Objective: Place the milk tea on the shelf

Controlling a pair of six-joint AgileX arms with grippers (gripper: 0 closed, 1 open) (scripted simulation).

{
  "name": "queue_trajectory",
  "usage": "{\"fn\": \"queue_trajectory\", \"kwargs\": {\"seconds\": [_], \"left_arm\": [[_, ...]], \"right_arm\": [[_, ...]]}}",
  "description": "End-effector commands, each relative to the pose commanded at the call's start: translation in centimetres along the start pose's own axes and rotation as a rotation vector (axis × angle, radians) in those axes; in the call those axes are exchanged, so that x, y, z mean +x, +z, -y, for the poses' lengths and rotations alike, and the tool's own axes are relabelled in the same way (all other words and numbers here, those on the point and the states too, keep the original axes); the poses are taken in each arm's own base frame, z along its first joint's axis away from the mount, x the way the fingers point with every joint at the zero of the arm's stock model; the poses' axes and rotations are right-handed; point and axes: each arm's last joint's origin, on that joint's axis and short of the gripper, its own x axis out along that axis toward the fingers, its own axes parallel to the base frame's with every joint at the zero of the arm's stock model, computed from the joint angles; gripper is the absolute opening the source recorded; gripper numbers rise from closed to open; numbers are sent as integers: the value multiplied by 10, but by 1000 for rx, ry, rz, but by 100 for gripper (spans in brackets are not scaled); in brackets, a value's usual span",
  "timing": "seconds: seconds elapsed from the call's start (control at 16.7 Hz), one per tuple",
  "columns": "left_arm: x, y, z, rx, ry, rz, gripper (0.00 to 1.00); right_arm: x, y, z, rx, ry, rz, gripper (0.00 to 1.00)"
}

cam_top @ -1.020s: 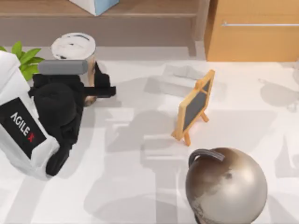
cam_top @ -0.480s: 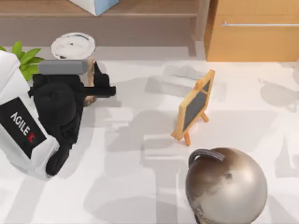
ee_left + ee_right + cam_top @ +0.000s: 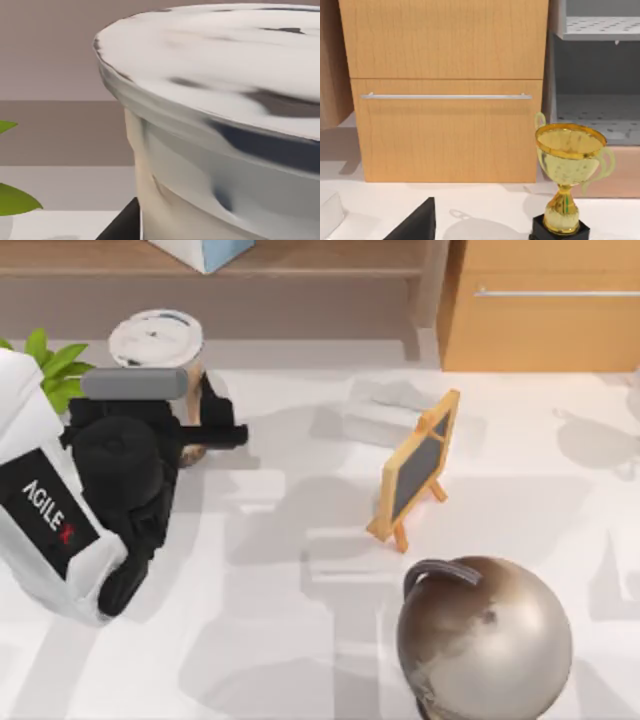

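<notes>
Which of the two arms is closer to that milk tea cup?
Left. The left gripper is right at the milk tea, fingers around its body. The right arm is away by the cabinet and trophy.

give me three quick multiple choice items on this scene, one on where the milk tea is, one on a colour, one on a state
1. Where is the milk tea?
A. on the shelf
B. on the table's left, at the left pincer
C. beside the globe

2. What colour is the trophy?
A. gold
B. blue
C. red

3. How does the small chalkboard stand?
A. flat on its face
B. upright on its easel legs
C. hanging on the cabinet

Answers: B, the cup stands at the left pincer, below the shelf; A, its bowl and stem are gold; B, its wooden legs rest on the table.
</notes>
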Motion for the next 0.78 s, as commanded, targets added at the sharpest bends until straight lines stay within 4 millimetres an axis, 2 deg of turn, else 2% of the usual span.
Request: {"fn": "queue_trajectory", "kwargs": {"seconds": [0.24, 0.48, 0.72, 0.78], "left_arm": [[-4, 9, 10, 24, -31, 14, 0], [-1, 10, 0, 0, 0, 0, 0], [-1, 10, 1, 2, -2, 0, 0], [0, 15, 4, -5, -11, 22, 0]], "right_arm": [[0, 0, 0, 0, 0, 0, 100], [0, 0, 0, 0, 0, 0, 100], [0, 0, 0, 0, 0, 0, 100], [0, 0, 0, 0, 0, 0, 100]]}}
